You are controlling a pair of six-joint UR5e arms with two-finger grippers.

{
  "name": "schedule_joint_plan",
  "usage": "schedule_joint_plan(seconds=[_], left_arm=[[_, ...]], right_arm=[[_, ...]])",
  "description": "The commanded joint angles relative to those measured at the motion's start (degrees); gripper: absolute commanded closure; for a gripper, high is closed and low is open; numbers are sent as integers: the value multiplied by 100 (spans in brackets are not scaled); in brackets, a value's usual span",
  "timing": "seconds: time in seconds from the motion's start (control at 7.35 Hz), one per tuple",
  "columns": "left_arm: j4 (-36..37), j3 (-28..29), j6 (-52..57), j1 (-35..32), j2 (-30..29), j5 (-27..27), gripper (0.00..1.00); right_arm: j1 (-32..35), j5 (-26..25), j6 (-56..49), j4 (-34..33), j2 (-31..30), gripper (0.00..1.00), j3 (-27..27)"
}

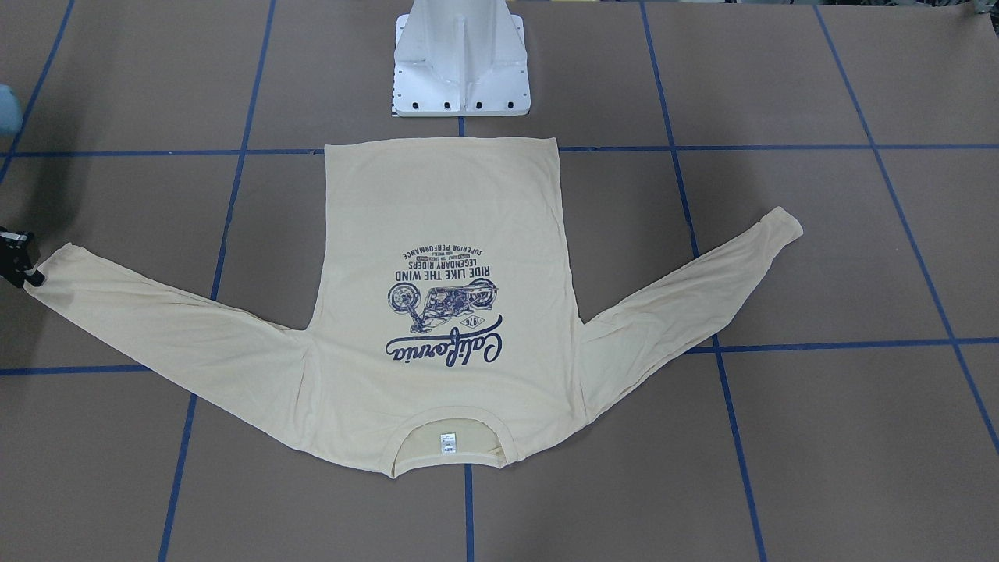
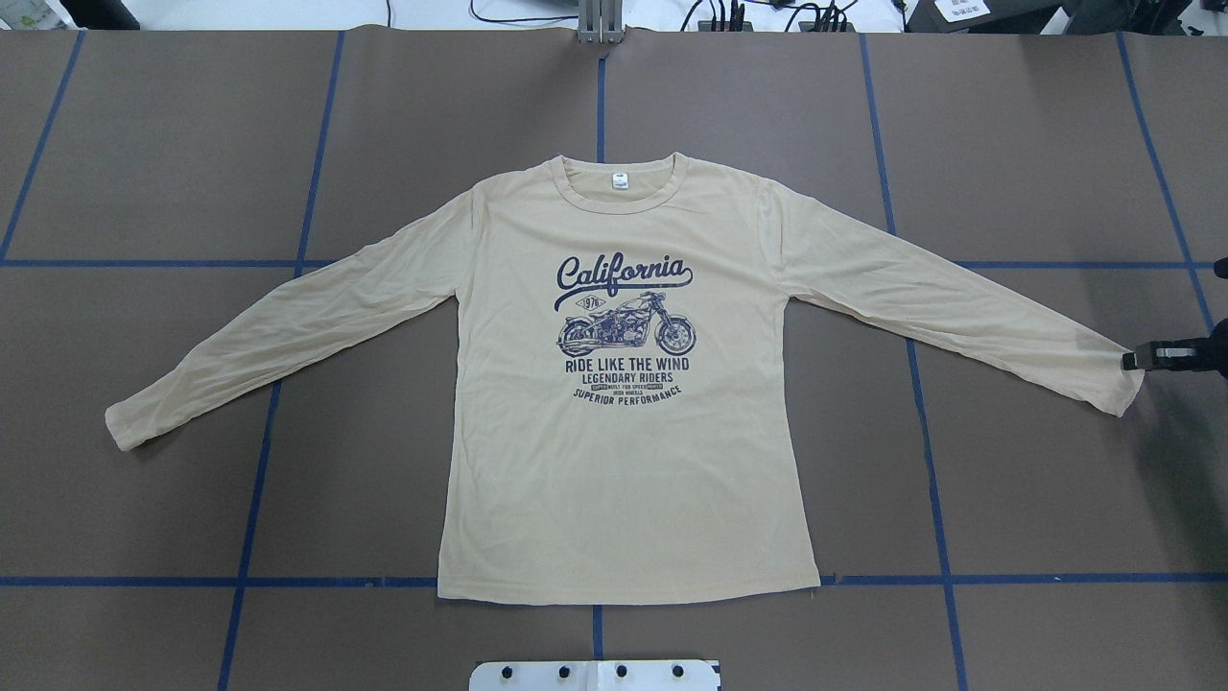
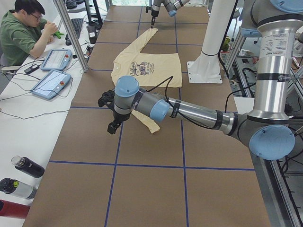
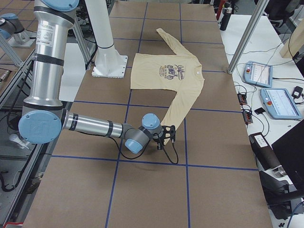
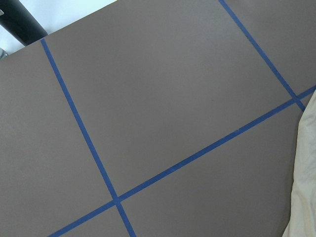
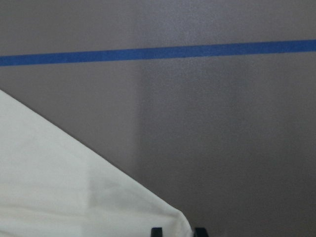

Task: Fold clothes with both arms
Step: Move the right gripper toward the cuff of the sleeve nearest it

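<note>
The pale cream-yellow long-sleeved T-shirt point(image 2: 624, 403) lies flat, print up, both sleeves spread; it also shows in the front view point(image 1: 445, 312). My right gripper point(image 2: 1142, 357) is low at the cuff on my right, at the front view's left edge point(image 1: 27, 269). In the right wrist view its two fingertips point(image 6: 156, 231) stand apart with the cuff's corner point(image 6: 168, 219) between them, so it is partly open. My left gripper point(image 3: 112, 126) shows only in the left side view, above the table near the cuff on my left; I cannot tell its state.
The table is brown board point(image 2: 1007, 144) with blue tape lines point(image 2: 288, 192). The white pedestal base point(image 1: 460, 62) stands just behind the shirt's hem. An operator point(image 3: 23, 33), tablets and bottles are along the far side.
</note>
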Motion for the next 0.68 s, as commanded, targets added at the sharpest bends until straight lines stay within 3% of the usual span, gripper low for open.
schedule_joint_plan(seconds=[0.0,0.27,0.54], left_arm=[[7,-4,0,0,9,0,0],[-2,-4,0,0,9,0,0],[-2,-4,0,0,9,0,0]], right_arm=[[0,0,-1,6,-37,58,4],[0,-18,-1,6,-81,59,4],[0,-18,-1,-3,-81,68,4]])
